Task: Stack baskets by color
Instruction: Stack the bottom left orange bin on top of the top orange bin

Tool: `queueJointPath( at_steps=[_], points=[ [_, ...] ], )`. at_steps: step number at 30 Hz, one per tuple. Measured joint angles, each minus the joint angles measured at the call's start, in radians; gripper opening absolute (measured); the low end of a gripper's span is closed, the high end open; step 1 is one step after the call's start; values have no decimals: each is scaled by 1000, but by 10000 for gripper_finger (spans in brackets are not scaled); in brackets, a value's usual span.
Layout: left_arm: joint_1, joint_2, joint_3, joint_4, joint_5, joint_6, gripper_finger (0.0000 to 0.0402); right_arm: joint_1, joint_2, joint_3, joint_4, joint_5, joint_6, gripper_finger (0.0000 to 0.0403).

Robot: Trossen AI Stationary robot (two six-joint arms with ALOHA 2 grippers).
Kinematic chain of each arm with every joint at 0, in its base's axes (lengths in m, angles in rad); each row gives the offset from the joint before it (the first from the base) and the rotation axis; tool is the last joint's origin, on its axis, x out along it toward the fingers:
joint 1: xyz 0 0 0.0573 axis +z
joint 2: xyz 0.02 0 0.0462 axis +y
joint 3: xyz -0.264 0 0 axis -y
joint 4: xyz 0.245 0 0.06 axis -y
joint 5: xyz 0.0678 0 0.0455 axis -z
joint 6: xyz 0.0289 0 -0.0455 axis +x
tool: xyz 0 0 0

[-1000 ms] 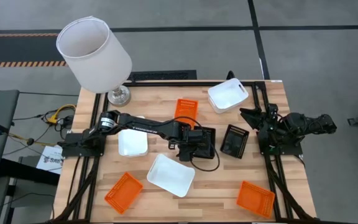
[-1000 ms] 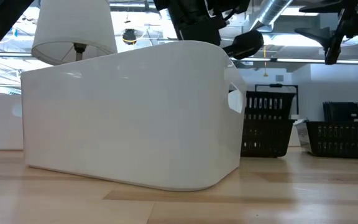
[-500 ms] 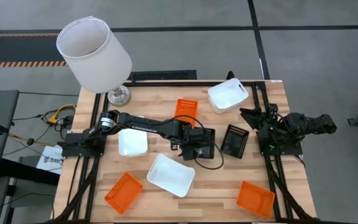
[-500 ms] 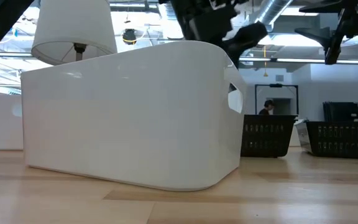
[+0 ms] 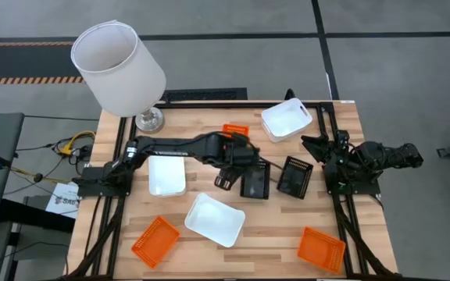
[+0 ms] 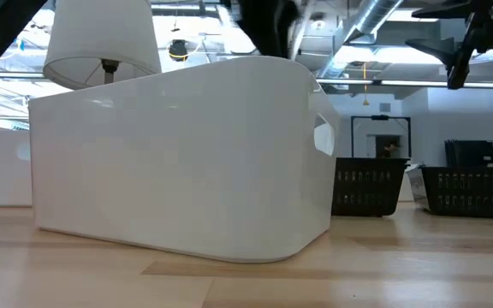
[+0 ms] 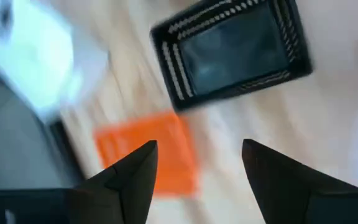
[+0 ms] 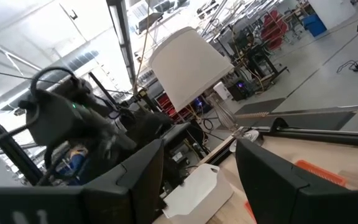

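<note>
Left gripper [image 5: 223, 183] is seen mid-desk with jaws parted, empty, beside a black basket [image 5: 255, 184]. Right gripper [image 5: 312, 146] is parked at the desk's right edge, jaws wide.

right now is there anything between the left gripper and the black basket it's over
Yes, an orange basket. The left gripper, fingers open and empty, hangs just beside the black basket near the table's middle. The left wrist view shows an orange basket between the fingers and the black one. The right gripper waits at the right edge.

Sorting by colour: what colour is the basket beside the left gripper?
Black, with slotted walls; the high view shows it best.
</note>
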Motion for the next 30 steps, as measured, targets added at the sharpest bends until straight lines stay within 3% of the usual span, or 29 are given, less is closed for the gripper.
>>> queueJointPath(
  at_steps=[4,10,19,25,30],
  points=[
    [-17,-42,-17,-174,70,-421,207,0,0,0,1,0,1,225],
    [-102,-126,-82,-160,97,-846,179,0,0,0,10,1,1,225],
    [-183,-231,-255,-168,133,-1140,151,0,0,0,11,1,1,225],
    [-245,-388,-503,-171,-3,-1429,151,0,0,0,9,2,1,225],
    [-159,-501,-692,-9,-82,-1377,151,-2,0,0,9,2,0,225]
  ],
)
